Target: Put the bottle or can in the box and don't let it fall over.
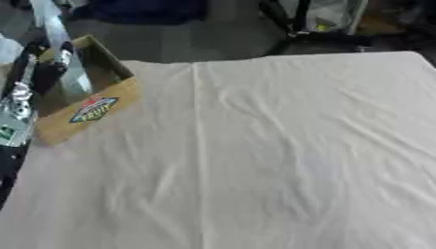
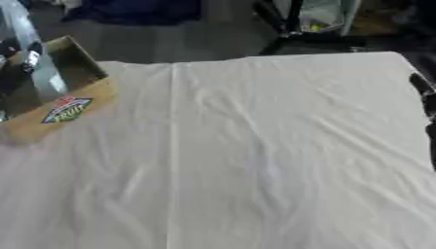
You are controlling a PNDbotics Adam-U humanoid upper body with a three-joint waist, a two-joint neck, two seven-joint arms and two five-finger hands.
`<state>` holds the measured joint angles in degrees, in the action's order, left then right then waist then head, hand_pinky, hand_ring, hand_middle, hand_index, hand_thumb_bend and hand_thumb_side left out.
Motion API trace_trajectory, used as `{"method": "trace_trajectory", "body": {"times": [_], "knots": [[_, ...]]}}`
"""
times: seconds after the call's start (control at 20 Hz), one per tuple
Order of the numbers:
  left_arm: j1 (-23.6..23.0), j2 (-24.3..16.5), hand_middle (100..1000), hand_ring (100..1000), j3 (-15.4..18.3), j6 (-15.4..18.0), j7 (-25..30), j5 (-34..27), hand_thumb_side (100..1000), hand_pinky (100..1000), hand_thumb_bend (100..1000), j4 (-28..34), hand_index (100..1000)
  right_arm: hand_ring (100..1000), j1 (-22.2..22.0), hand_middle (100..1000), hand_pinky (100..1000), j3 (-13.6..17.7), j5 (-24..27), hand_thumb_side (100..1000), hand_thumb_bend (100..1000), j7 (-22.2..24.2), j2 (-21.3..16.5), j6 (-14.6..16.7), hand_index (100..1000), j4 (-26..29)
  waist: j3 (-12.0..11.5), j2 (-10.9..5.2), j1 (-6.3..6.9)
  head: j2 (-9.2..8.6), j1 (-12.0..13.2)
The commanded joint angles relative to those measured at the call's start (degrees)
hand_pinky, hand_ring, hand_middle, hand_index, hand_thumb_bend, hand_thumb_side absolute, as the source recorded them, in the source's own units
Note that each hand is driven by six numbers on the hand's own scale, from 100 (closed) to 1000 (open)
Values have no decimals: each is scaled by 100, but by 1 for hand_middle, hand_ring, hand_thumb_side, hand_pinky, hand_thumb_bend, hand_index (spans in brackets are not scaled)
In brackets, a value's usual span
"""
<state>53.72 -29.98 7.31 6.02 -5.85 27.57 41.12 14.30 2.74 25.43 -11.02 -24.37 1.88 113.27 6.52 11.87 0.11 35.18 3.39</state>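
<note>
The left hand (image 1: 43, 73) shows as dark fingers at the far left, over the open cardboard box (image 1: 89, 109); whether those fingers are apart, together or clamped on anything cannot be told. Beside the hand, a tall clear bottle (image 1: 61, 46) stands roughly upright inside the box, leaning slightly, its lower part hidden behind the box's near wall and its top reaching up past the far wall. A silver and black arm (image 1: 17, 104) runs along the box's left side. On the box's near wall is a colourful sticker (image 1: 94, 110). The box sits at the far left corner of a table covered by a creased white cloth (image 1: 255, 155). Well to the right of the box, at the table's right edge, a thin dark piece of the right arm (image 2: 426, 97) shows; its fingers cannot be made out
</note>
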Motion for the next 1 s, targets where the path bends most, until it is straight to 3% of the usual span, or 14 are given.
{"method": "trace_trajectory", "body": {"times": [0.05,0.35,0.7,0.85,1.0], "knots": [[29,-200,1000,1000,37,-42,106,-43,903,1000,121,173,875,1000,40,952,1000,11,-18,470,100,14,-109,2,1000,132,-10,-139,4,-1,-5],[-574,-298,1000,1000,51,-337,721,-501,863,1000,100,1169,889,1000,37,952,1000,25,-15,470,100,-1,-124,-9,1000,132,-29,-151,26,5,-52],[-1498,-335,1000,1000,194,-560,852,-1248,717,1000,100,2983,847,1000,23,951,1000,49,-19,470,100,-23,-141,14,1000,132,-68,-151,28,-42,-97],[-1900,-283,1000,1000,257,-680,856,-1505,694,1000,100,3733,879,1000,8,951,1000,50,-26,470,100,-25,-154,22,1000,132,-94,-155,25,-55,-121],[-2056,-239,1000,1000,304,-832,846,-1510,699,1000,100,4029,881,1000,-6,950,1000,52,-31,470,100,-22,-160,34,1000,132,-111,-165,16,-75,-116]]}}
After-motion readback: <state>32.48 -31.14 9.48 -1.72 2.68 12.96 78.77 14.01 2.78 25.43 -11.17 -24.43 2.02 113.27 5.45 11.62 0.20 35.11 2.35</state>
